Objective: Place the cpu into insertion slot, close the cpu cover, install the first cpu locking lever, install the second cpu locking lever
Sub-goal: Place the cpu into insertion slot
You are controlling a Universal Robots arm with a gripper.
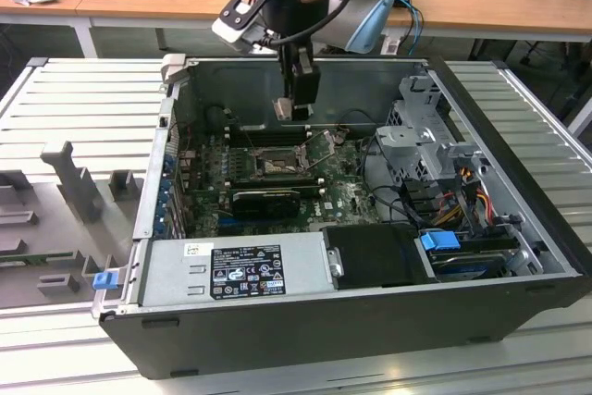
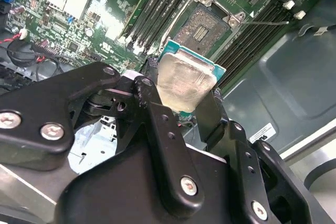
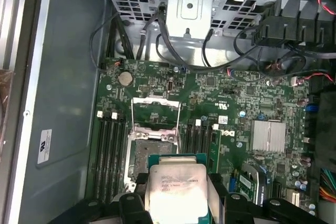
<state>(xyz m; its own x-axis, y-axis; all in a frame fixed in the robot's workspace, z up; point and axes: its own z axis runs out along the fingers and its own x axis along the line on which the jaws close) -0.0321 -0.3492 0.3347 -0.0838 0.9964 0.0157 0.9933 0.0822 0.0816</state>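
My gripper [image 1: 294,110] hangs inside the open computer case, shut on the cpu [image 1: 285,108]. In both wrist views the cpu [image 2: 186,82] [image 3: 176,190] is a pale silvery square on a green base, pinched at its edges between the black fingers [image 2: 157,124]. It is in the air, apart from the board. The insertion slot [image 3: 149,153] [image 2: 207,24] [image 1: 277,166] lies open on the green motherboard just beyond the chip, its dark centre bare. The cpu cover [image 3: 156,113] is swung open, a thin metal frame behind the socket. A thin locking lever [image 2: 265,23] sticks out beside the socket.
Long black memory slots [image 3: 111,156] flank the socket on both sides. A metal drive cage [image 1: 421,131] with cables stands at the exterior view's right, and a power supply [image 1: 236,270] sits at the case's front. A silver heatsink [image 3: 269,136] is on the board.
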